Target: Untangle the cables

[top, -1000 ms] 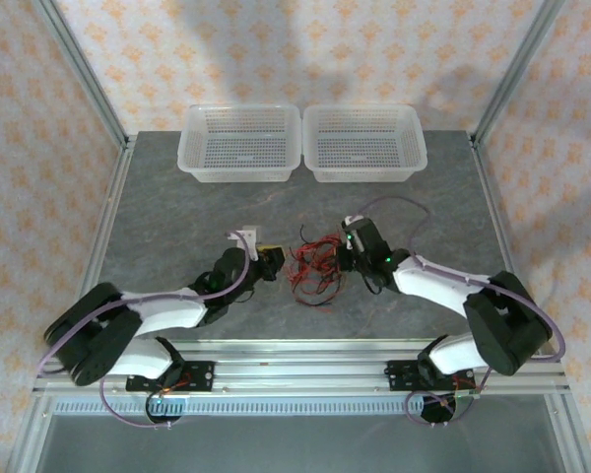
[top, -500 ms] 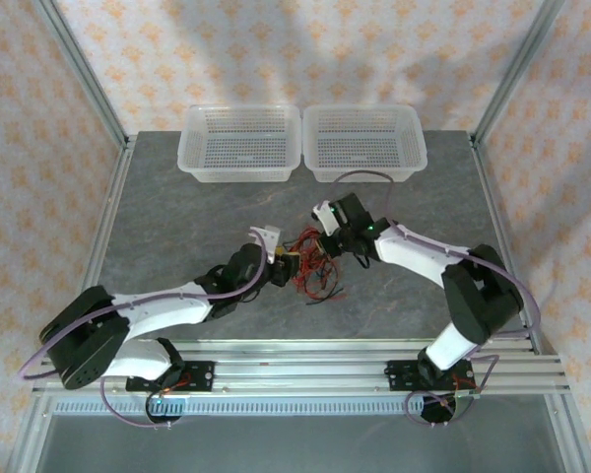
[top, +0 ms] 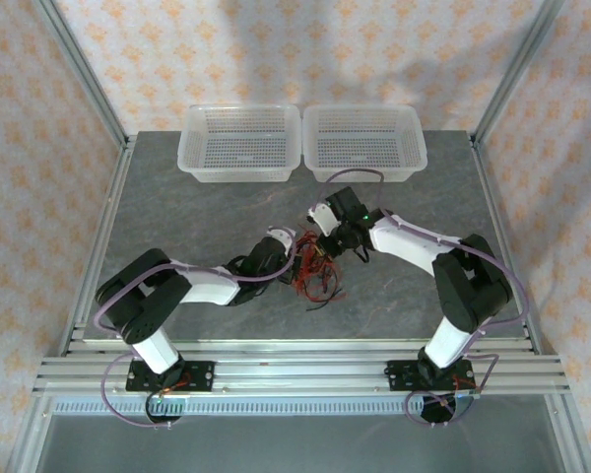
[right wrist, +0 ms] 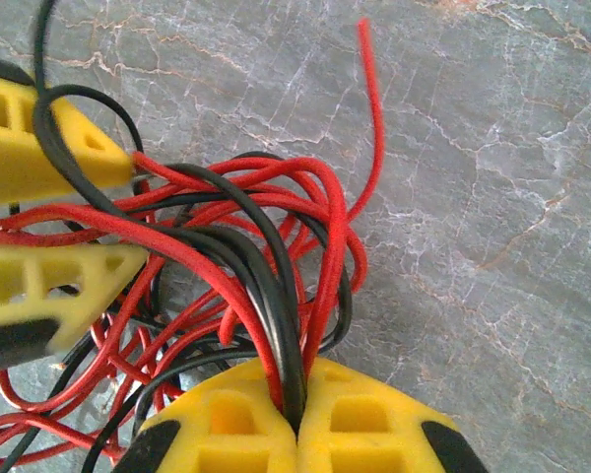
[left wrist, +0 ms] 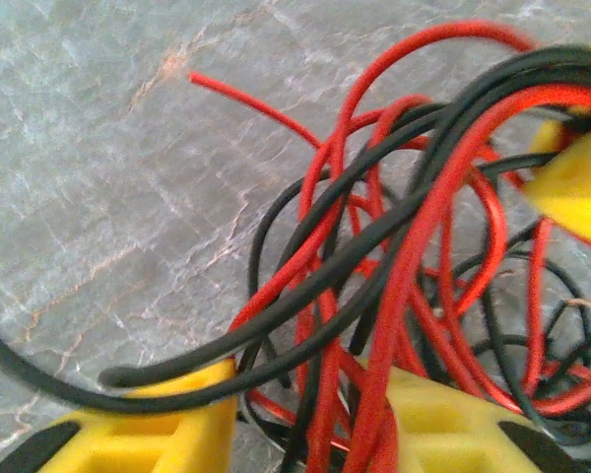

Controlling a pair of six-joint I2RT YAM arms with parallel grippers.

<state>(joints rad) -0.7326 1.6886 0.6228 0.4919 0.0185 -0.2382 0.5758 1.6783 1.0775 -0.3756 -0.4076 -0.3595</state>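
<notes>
The cables (top: 313, 270) are a tangle of thin red and black wires at the middle of the grey table (top: 177, 207). In the right wrist view my right gripper (right wrist: 297, 419) is shut on a bunch of red and black cables (right wrist: 266, 256), and the strands come out from between its yellow fingertips. My left gripper (left wrist: 310, 419) is pushed into the tangle from the left. Its yellow fingers (left wrist: 128, 429) stand apart with several cables (left wrist: 374, 246) running loosely through the gap. From above, the left gripper (top: 294, 254) and the right gripper (top: 327, 239) nearly meet over the pile.
Two clear plastic baskets stand side by side at the back, one on the left (top: 240, 144) and one on the right (top: 364, 144). Metal frame posts (top: 84, 84) rise at the table's corners. A rail (top: 295, 370) runs along the near edge by the arm bases.
The left gripper has pushed rightward into the tangle, its jaws widening then narrowing. The right gripper, still shut on cables, has moved left, dragging the pile with it.
</notes>
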